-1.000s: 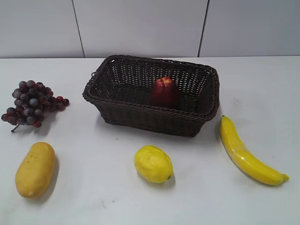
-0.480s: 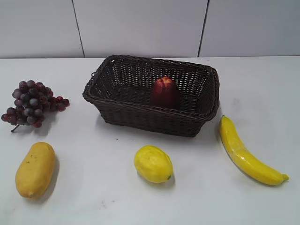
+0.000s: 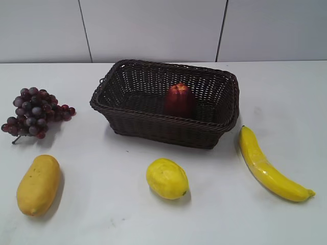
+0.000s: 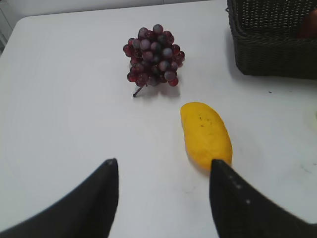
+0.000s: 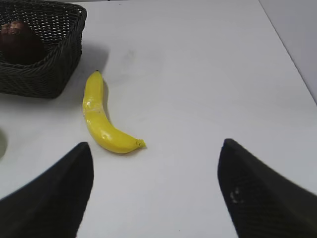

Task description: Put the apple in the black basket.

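The dark red apple (image 3: 179, 100) stands upright inside the black basket (image 3: 153, 125), right of its middle. It also shows in the right wrist view (image 5: 20, 42) within the basket (image 5: 44, 74); a sliver of it shows in the left wrist view (image 4: 309, 25) inside the basket (image 4: 267, 49). My left gripper (image 4: 163, 163) is open and empty above the table, near the yellow mango. My right gripper (image 5: 154, 146) is open and empty above bare table right of the banana. Neither gripper shows in the exterior view.
A grape bunch (image 3: 34, 112) lies at the left, a yellow mango (image 3: 39, 184) at the front left, a lemon (image 3: 167, 178) at the front middle, and a banana (image 3: 270, 166) at the right. A grey wall stands behind the white table.
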Robot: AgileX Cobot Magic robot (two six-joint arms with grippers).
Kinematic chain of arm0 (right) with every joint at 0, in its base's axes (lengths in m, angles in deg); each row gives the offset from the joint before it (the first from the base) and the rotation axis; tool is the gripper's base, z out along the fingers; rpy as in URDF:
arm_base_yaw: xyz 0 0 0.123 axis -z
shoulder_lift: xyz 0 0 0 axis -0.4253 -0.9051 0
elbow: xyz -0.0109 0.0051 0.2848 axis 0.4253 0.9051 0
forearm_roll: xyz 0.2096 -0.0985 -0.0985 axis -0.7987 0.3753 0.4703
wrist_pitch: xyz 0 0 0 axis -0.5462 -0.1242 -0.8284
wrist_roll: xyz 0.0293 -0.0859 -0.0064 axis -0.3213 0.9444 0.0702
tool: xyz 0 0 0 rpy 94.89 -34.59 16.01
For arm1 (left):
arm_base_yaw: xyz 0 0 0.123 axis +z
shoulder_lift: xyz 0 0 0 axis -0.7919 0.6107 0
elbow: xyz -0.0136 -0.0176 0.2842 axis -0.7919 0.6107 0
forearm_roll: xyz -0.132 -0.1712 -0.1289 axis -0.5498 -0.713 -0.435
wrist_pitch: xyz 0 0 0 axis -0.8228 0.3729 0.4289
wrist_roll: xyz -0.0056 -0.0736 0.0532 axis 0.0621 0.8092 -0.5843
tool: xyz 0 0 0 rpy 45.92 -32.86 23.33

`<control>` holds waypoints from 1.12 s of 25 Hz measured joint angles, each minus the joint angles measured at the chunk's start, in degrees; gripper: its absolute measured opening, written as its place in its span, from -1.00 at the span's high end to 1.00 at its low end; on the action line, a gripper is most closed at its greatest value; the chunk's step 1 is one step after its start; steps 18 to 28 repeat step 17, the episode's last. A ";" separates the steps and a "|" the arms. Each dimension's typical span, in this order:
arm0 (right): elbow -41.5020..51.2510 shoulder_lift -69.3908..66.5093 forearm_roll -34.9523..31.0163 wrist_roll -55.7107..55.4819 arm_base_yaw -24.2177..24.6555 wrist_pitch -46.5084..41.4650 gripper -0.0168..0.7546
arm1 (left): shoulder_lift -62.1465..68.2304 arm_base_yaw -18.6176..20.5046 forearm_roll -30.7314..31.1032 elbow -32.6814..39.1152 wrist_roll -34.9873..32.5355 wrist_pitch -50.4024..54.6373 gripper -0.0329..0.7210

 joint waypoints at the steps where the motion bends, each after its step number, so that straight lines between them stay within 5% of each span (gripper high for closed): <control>1: 0.00 0.00 -0.02 0.00 0.00 0.00 -0.57 | 0.00 0.00 -0.05 0.00 0.00 0.00 -0.24; 28: 0.00 0.00 -0.25 -0.01 0.00 0.00 -0.58 | 0.00 0.00 -0.10 0.00 0.00 0.00 -0.24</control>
